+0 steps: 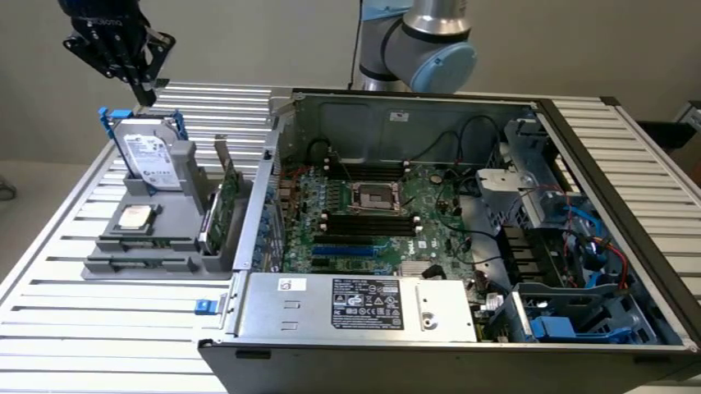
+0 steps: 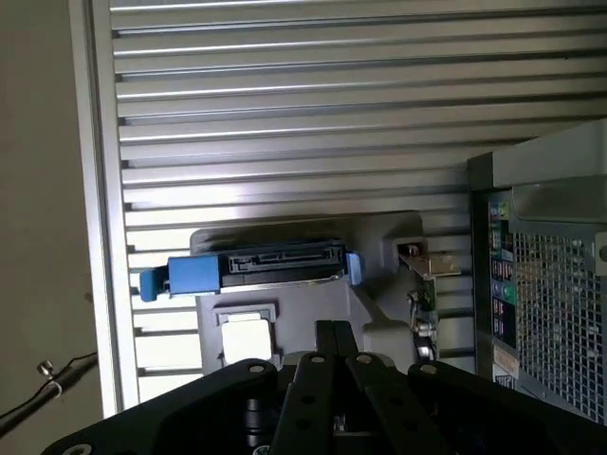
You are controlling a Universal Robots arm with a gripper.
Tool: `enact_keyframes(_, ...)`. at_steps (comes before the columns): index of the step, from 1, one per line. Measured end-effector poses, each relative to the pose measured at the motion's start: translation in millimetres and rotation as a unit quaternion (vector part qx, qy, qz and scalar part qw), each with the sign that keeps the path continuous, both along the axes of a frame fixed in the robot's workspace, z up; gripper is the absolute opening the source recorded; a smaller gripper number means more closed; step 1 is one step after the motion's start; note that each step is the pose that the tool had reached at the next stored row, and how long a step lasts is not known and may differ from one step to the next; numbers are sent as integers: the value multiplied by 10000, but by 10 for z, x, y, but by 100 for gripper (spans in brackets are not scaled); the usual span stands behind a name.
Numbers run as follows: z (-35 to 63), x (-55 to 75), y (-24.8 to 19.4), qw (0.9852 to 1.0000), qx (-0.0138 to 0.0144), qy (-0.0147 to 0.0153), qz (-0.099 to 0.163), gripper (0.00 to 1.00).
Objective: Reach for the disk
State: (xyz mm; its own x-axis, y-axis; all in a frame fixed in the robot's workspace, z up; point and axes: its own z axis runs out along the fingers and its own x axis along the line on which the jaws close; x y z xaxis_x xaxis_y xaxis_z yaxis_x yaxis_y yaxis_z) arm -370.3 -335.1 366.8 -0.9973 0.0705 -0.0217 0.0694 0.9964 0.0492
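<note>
Gripper: the black multi-link gripper (image 1: 144,92) was seen above the far corner of the table at the exterior view's left, pointed downward. Its jaws were pressed together and nothing was held between them.
Disk: the flat silver-grey metal hard drive with a white printed label and blue plastic carrier rails (image 1: 147,158) was stood on edge, leaning slightly, in the back slot of a grey fixture.
Gripper to disk: the closed tip was positioned above the disk's top edge, near it but apart, and no contact was seen. In the wrist view the disk (image 2: 281,262) was seen edge-on just beyond the closed gripper (image 2: 332,334).
Fixture: the grey stepped plastic holder (image 1: 164,261) was laid on the slatted aluminium table (image 1: 98,328), just beside the open case.
Chip: a small square silver CPU chip (image 1: 135,217) was laid flat in a pocket of the fixture, on the camera's side of the disk.
Card: a green circuit card (image 1: 226,212) was stood on edge in the fixture, between the disk and the case.
Case: the open grey metal computer case (image 1: 395,115) was laid on its side. A green motherboard (image 1: 383,213) was exposed inside, and a large silver box with a black-and-white label (image 1: 367,304) was seated at its near edge.
Arm: the grey-and-blue robot arm joint (image 1: 428,45) was seen behind the case.
</note>
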Motion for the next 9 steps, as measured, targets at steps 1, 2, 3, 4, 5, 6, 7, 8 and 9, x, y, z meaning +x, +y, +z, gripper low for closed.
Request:
enact_keyframes(1,-4,-23,10,10000,0,-1,0,11)
enact_keyframes(2,-7,-46,20,10000,0,-1,1,11)
enact_keyframes(3,-10,-68,30,10000,0,0,1,11)
enact_keyframes(4,-12,-91,41,10000,0,0,2,11)
enact_keyframes(5,-15,-116,52,10000,0,0,2,11)
enact_keyframes(6,-17,-140,63,10000,0,-1,2,11)
enact_keyframes(7,-20,-165,75,10000,0,-1,2,11)
enact_keyframes(8,-22,-190,88,10000,0,-1,3,11)
enact_keyframes(9,-24,-215,100,10000,0,0,2,11)
